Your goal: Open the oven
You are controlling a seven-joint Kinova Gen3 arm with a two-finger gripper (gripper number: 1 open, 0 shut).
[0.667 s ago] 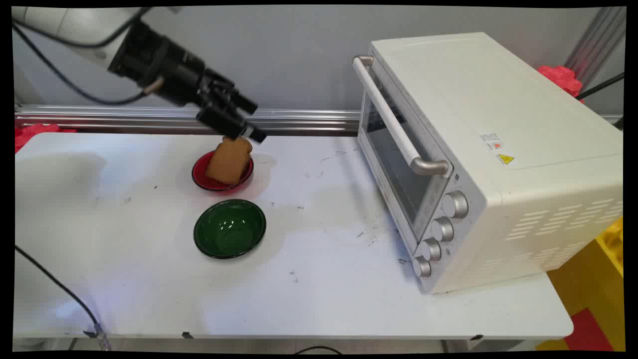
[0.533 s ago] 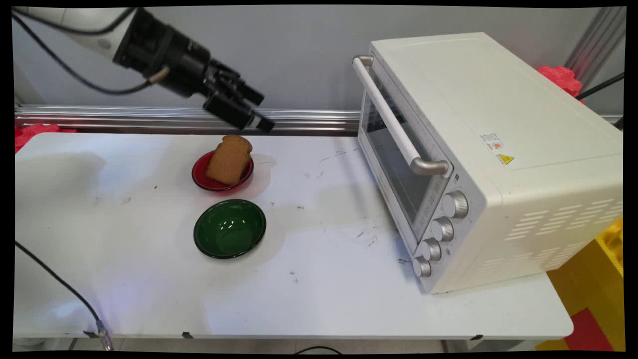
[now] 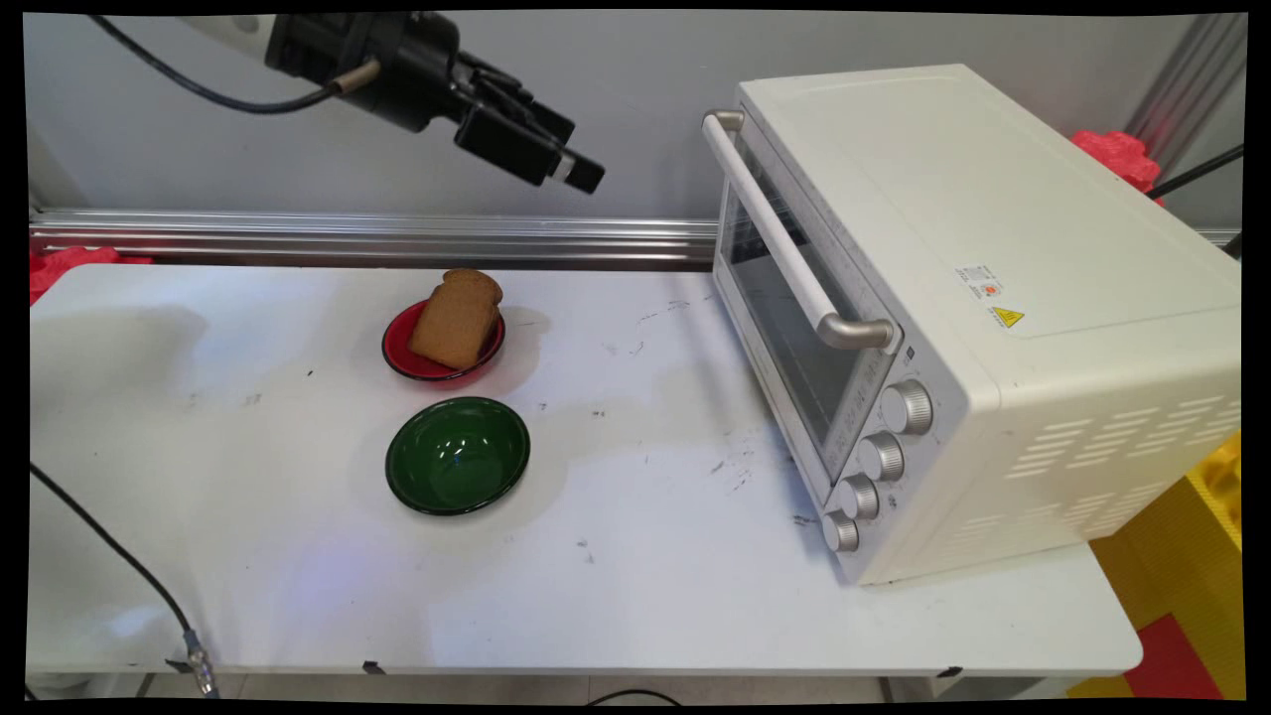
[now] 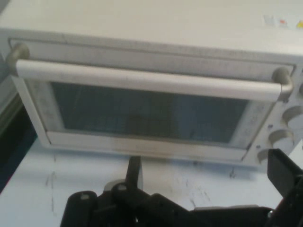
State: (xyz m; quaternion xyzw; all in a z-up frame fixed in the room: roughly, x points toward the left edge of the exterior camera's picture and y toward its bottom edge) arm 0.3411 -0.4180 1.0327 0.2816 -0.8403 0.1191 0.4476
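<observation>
Tool [image 3: 566,167] raised high above the surface's [image 3: 645,556] far edge, fingers spread wide, empty, aimed at the toaster oven [image 3: 953,308], well apart from it. Oven sits at the surface's right end, door shut, handle [image 4: 147,80] across its front. Bread slice [image 3: 457,318] leans in the red bowl [image 3: 397,359] near the far edge; green bowl [image 3: 458,456] just beside, nearer the front.
</observation>
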